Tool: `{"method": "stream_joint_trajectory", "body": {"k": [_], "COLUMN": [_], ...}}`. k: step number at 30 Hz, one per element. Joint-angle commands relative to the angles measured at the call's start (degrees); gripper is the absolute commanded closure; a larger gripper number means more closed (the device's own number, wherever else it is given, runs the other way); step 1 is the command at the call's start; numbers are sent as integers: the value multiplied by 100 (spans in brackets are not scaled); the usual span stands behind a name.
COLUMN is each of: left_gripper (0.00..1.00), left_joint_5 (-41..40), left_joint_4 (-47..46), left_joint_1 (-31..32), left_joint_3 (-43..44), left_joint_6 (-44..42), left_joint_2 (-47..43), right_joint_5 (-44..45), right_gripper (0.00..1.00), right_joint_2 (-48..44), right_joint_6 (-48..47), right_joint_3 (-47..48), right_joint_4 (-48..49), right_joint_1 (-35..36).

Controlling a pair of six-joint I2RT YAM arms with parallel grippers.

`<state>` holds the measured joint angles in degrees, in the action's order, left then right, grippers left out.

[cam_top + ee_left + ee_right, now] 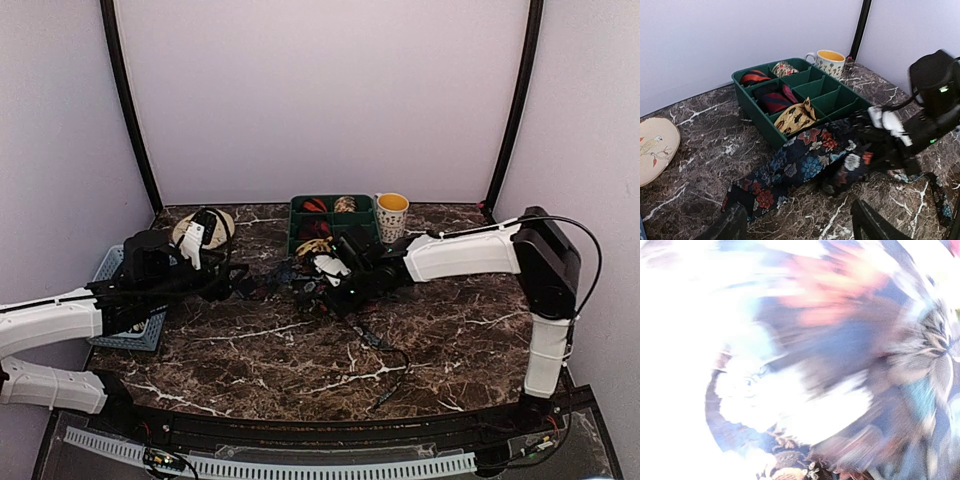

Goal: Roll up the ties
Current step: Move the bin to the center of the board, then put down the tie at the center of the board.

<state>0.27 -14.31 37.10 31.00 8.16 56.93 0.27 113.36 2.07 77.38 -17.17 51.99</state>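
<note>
On the marble table (700,160), just at six o'clock of the green tray (754,111), lies the floral tie (805,162). Its wide end is spread flat toward eight o'clock and its middle is bunched up at three o'clock. The right gripper (875,145) is buried in that bunch with its fingers clenched, apparently pinching the fabric so the coil cannot spring loose. Its own camera shows only blurred cloth pressed close. The left gripper (800,226) hovers at nine o'clock of the loose stretch with its fingers released and holding nothing, probably ready to steady or feed the tail. Finished coils sit in the tray: a red-black roll (754,77) and a tan roll (795,117).
</note>
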Motion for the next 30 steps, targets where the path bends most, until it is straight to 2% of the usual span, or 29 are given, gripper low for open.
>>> {"method": "stream_joint_trajectory", "body": {"k": [1,5,8,10,15,17,18,19,21,22,23,26,30], "left_gripper": [26,26,26,26,28,28,28,29,27,26,25,26,27], "left_joint_5": [-115,-53,-223,-438,-796,-845,-836,-799,-580,-416,-275,31,-101], "left_joint_4": [250,92,48,134,816,969,1018,1063,1132,1154,1200,1347,1480], "left_joint_1": [-54,-70,-110,-149,-822,-1022,-1091,-1132,-1149,-1146,-1142,-1015,-418], "left_joint_3": [285,297,271,316,483,485,504,542,643,707,766,956,1345], "left_joint_6": [53,224,360,535,1322,1431,1422,1374,1202,1098,1019,805,510], "left_joint_2": [401,522,487,524,524,423,387,379,476,569,693,1142,1827], "right_joint_5": [-1177,-1985,-2113,-2076,-1466,-1420,-1513,-1683,-2025,-2200,-2330,-2809,-2905], "right_gripper": [100,100,100,100,100,91,83,70,37,23,16,13,15], "right_joint_2": [-970,-1629,-1545,-1040,757,1324,1507,1583,1291,980,650,-200,-1359], "right_joint_6": [0,112,298,419,649,710,642,560,500,544,653,1020,1451], "right_joint_3": [-481,-1007,-917,-324,1827,2614,2954,3106,2792,2382,1945,861,-382], "right_joint_4": [47,139,339,468,59,-223,-420,-532,-359,-70,284,874,1470], "right_joint_1": [300,559,970,1082,1135,1143,1173,1215,1204,1165,1094,689,147]}}
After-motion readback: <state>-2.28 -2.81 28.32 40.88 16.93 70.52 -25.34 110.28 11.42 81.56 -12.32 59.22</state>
